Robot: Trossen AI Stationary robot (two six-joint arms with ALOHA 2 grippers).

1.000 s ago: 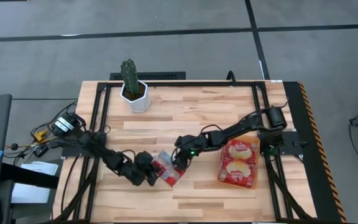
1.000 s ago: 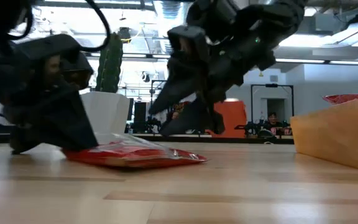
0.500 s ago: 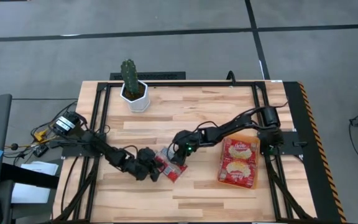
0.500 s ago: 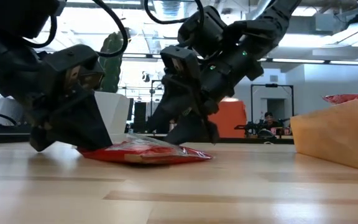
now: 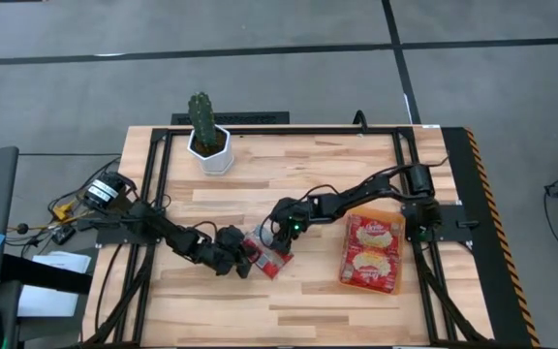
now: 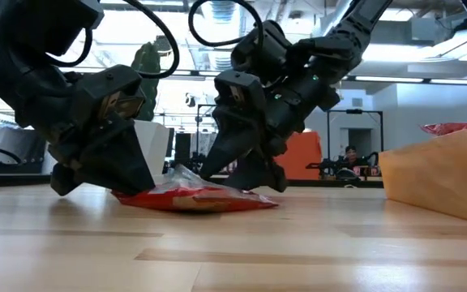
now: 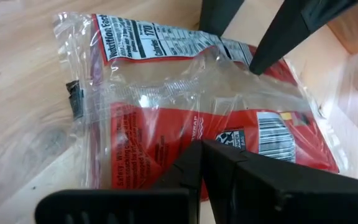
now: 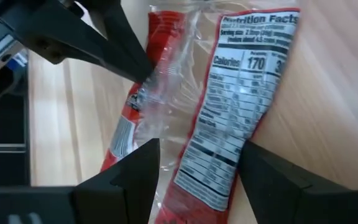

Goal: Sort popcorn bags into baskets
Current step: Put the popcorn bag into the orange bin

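One red popcorn bag in a clear wrapper lies flat on the wooden table, between my two grippers. My left gripper is shut and stands against the bag's left end. My right gripper is open and slants down over the bag's far right end. Its two fingers stand on either side of that end. The orange basket at the right holds other red and cream popcorn bags. My left gripper has its shut fingers on the red printed face of the bag near its left end. They slant down from the table's left side. The bag lies flat on the table. My right gripper straddles the other end; I cannot tell whether its fingertips touch the wrapper.
A white pot with a cactus stands at the far left of the table. The basket's wall rises to the right of the bag. Bare wood lies between the bag and the basket and along the near edge.
My left gripper, still shut, has gone toward the table's right and far side, and the bag has slid a little that way with it. My right gripper, still open, has come down over the bag's far end.
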